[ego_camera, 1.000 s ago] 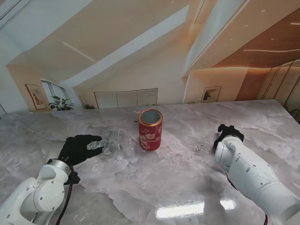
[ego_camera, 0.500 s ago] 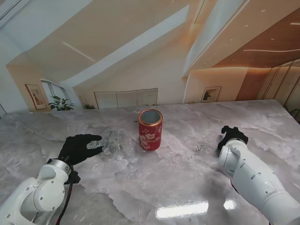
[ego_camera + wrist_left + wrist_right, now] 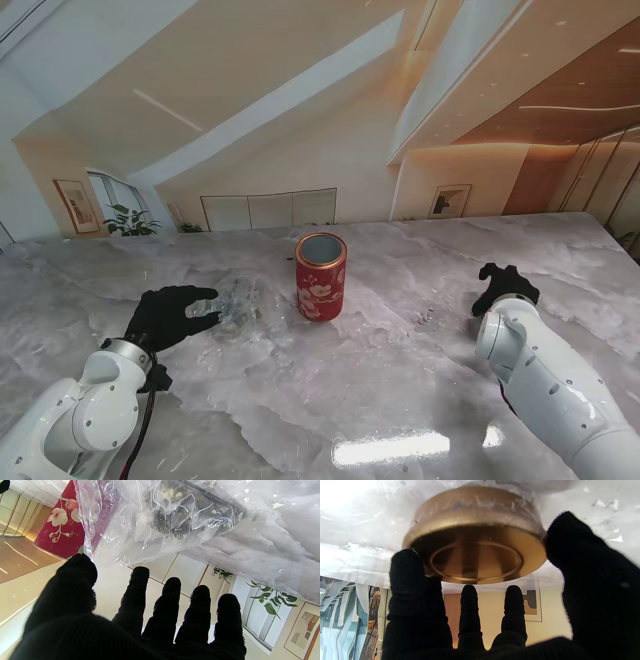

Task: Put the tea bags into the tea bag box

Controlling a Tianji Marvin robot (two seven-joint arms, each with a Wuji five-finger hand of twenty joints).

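Note:
A red tea tin [image 3: 320,277] with white flowers and a gold rim stands open-topped at the table's middle. A clear plastic bag [image 3: 238,303] of tea bags lies to its left. My left hand [image 3: 170,315] is open, its fingers spread and reaching the bag's near-left edge. The left wrist view shows the bag [image 3: 175,517] with mesh tea bags inside, just beyond my fingertips [image 3: 140,575], and the tin [image 3: 62,530] behind it. My right hand [image 3: 505,283], far to the right, grips the tin's gold lid [image 3: 475,542] between thumb and fingers just above the table. The stand view hides the lid.
The marble table [image 3: 380,380] spreads wide around the tin, with a bright glare patch [image 3: 390,447] near me. Small specks [image 3: 425,318] lie between the tin and my right hand. My right forearm [image 3: 560,390] crosses the near right corner.
My right hand has moved to the right and a little farther from me. My left hand has not moved; tin and bag have stayed put.

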